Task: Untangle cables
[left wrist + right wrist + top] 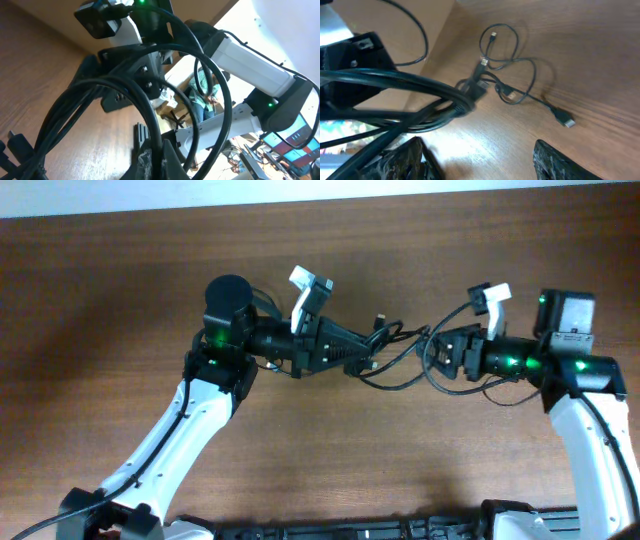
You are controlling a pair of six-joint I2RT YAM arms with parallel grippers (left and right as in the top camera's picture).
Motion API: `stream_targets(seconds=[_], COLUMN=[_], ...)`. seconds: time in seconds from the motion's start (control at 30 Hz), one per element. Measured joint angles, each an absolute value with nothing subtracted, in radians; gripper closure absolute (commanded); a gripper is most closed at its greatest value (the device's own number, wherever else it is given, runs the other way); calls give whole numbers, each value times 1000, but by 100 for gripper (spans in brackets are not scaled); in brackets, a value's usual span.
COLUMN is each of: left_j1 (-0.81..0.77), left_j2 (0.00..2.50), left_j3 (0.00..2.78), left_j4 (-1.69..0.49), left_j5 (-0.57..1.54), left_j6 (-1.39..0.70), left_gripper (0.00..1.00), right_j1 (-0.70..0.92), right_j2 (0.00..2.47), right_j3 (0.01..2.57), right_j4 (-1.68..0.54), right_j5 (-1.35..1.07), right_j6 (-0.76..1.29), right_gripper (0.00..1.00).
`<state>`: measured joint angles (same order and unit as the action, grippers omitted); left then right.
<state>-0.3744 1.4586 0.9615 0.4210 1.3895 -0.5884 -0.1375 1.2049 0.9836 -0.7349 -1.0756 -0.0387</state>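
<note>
A wooden table [100,300] lies below. The left gripper [367,357] and right gripper [431,354] face each other, with the cables [462,102] bunched between them and blocking both wrist views. The right fingers [402,160] are spread wide; the left's are closed on the cables. One small plug [565,120] rests apart.

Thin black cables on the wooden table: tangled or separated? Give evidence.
Tangled. The thin black cables cross in overlapping loops in the overhead view, and the right wrist view shows several cords bunched together in one clump.
</note>
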Motion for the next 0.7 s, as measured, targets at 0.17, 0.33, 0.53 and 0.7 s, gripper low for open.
stream_targets(seconds=[0.17, 0.33, 0.53, 0.7], left_j1=[-373, -371, -316, -276], left_j2=[1459, 1459, 1459, 1457], left_j3=[962, 962, 962, 982], left_j4=[421, 416, 462, -41], left_j5=[1356, 972, 703, 320], left_j6=[-589, -738, -1116, -1087], left_gripper=[100, 100, 100, 100], right_j1=[-67, 2, 27, 28], right_j2=[1250, 1320, 1319, 1320], right_j3=[986, 986, 986, 986], right_j4=[-791, -804, -697, -751], right_j5=[-937, -928, -912, -571], right_j6=[-37, -106, -123, 55], right_gripper=[27, 26, 26, 26])
